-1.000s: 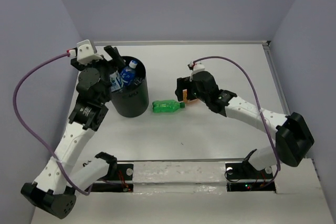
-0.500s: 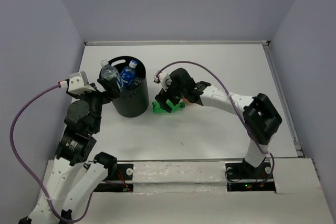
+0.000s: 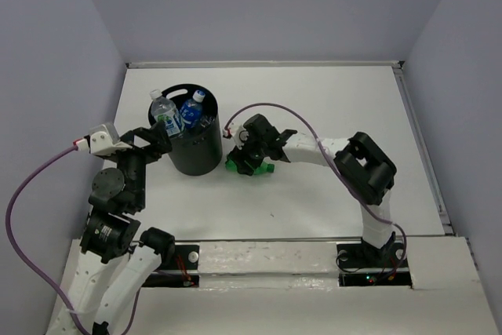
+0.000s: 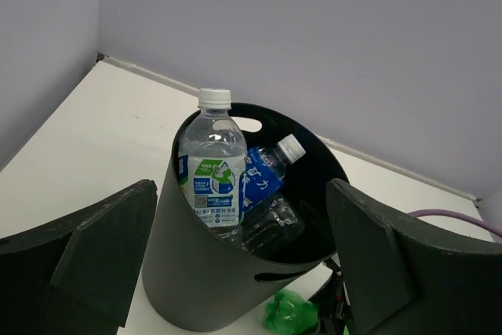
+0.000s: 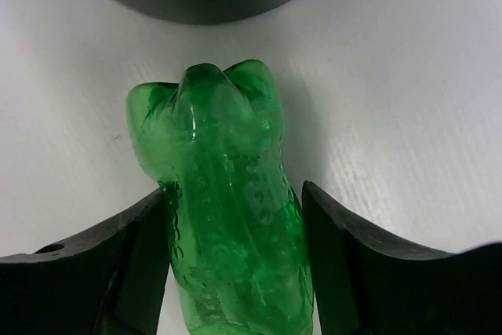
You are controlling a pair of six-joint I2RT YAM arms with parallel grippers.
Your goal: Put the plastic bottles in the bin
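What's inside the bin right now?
The black bin holds a green-white-label bottle, a blue-label bottle and a clear bottle beneath them. Anything deeper is hidden.

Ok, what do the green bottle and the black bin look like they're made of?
The green bottle looks like translucent green plastic, glossy; light shows through its dimpled wall. The bin is opaque black, with a smooth satin wall and moulded handle slots; probably plastic, not certain.
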